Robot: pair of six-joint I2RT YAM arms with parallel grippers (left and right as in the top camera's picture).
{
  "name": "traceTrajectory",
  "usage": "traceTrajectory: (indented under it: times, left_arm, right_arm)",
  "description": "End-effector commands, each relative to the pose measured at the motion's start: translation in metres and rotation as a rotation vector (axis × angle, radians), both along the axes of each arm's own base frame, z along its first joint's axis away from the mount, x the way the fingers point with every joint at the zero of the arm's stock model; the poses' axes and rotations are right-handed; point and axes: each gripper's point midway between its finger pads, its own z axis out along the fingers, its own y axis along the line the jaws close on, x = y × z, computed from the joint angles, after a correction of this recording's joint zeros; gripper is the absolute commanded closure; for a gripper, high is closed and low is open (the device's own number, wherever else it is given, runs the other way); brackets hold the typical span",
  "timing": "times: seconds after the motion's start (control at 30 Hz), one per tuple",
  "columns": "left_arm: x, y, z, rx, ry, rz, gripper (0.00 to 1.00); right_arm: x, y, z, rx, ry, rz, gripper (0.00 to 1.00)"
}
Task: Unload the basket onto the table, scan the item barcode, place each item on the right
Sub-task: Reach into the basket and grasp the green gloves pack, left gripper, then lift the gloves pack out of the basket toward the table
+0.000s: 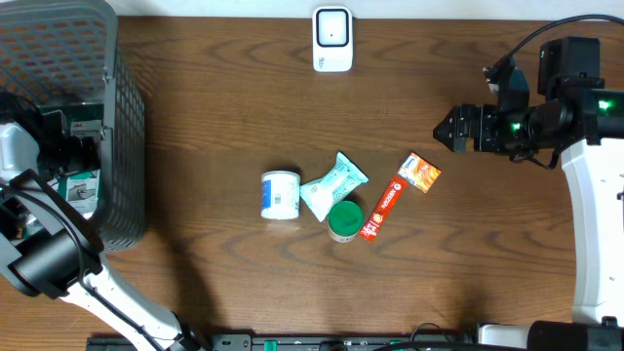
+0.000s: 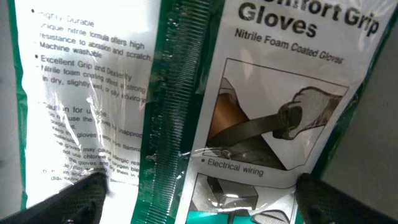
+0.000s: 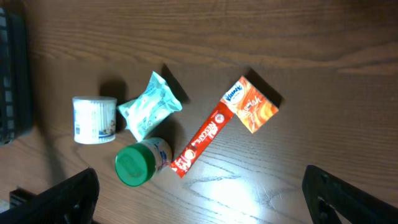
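- The left gripper [image 2: 205,199], fingers spread wide and closed on nothing, hovers inside the basket at 9 o'clock.
- Directly beneath it lies one glove packet [image 2: 81,93], back up, with a seam down its middle. Closing on the seam could lift the packet, or the glossy film could slip.
- The basket [image 1: 68,39] wall could snag a lifted pack.
- The scanner [image 1: 331,39] stands at 12 o'clock, well apart. No barcode shows, so it may end up facing the wrong way.
- The right gripper [image 3: 205,196], fingers apart and empty, hovers at 3 o'clock.

Wooden table [image 1: 214,117] — basket [image 1: 97,58], scanner [image 1: 332,40], and clustered mid-table: tub [image 1: 281,195], pouch [image 1: 331,183], green-lidded jar [image 1: 344,220], red sachet [image 1: 383,208], orange box [image 1: 420,173].
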Motion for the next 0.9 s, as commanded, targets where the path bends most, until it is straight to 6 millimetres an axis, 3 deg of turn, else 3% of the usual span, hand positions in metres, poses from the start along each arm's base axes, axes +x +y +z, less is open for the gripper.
traceTrajectory:
  times: [0.0,0.07,0.2,0.27,0.43,0.5,0.67,0.87]
  left_arm:
    - [-0.013,-0.025,-0.035,-0.127,0.050,-0.020,0.36]
    - [-0.012,-0.029,-0.035,-0.146,0.042,-0.024,0.54]
    - [-0.011,-0.028,-0.033,-0.143,0.038,-0.023,0.71]
    - [-0.009,-0.026,-0.030,-0.137,0.030,-0.023,0.90]
    - [0.006,-0.015,0.002,-0.085,-0.043,-0.009,0.93]
    - [0.016,-0.007,0.027,-0.051,-0.097,0.015,0.93]
    - [0.039,0.010,0.115,0.054,-0.297,0.098,0.93]
    - [0.039,0.011,0.229,0.200,-0.559,0.134,0.93]
  right_arm:
    - [0.002,0.001,0.006,0.005,-0.015,-0.002,0.01]
    - [0.002,0.001,0.006,0.005,-0.015,-0.002,0.01]
    - [0.002,0.001,0.006,0.005,-0.015,-0.002,0.01]
    - [0.002,0.001,0.006,0.005,-0.015,-0.002,0.01]
    - [0.002,0.001,0.006,0.005,-0.016,-0.002,0.01]
    - [0.002,0.001,0.006,0.005,-0.016,-0.002,0.01]
    - [0.002,0.001,0.006,0.005,-0.015,-0.002,0.01]
    - [0.002,0.001,0.006,0.005,-0.015,-0.002,0.01]
